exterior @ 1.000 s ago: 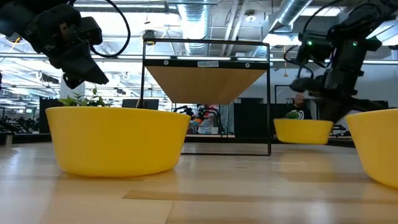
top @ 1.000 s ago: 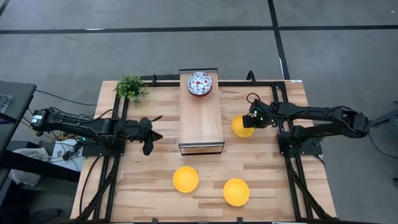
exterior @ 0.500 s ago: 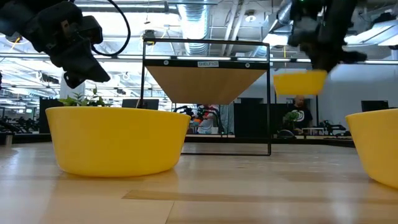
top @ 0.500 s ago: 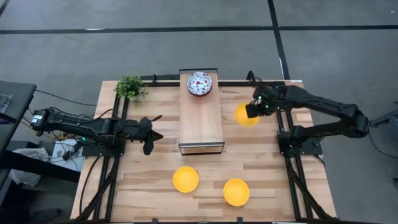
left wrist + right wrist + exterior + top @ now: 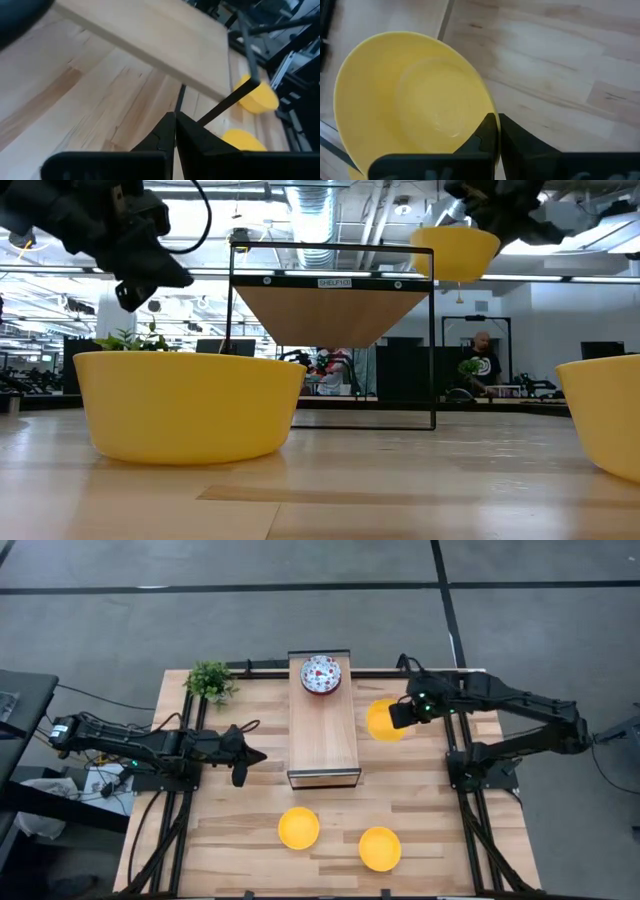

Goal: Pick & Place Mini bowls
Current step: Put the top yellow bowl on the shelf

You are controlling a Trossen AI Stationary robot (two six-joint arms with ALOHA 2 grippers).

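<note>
One plain yellow mini bowl (image 5: 382,720) pinched in right gripper (image 5: 397,715) jaws at centre right, left gripper (image 5: 257,754) jaws pressed together, empty.

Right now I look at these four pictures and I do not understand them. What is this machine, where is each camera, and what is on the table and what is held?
This is a robot with two dark arms at a wooden table. One picture looks straight down from above, one looks level across the table top, and two come from cameras on the arms' wrists.

On the table stands a raised wooden shelf with a white speckled bowl on it. Two yellow bowls rest on the near part of the table, and a small green plant stands at a far corner.

The right gripper is shut on the rim of a third yellow bowl and holds it in the air, beside the shelf and about level with its top. The left gripper is shut and empty, waiting left of the shelf.
</note>
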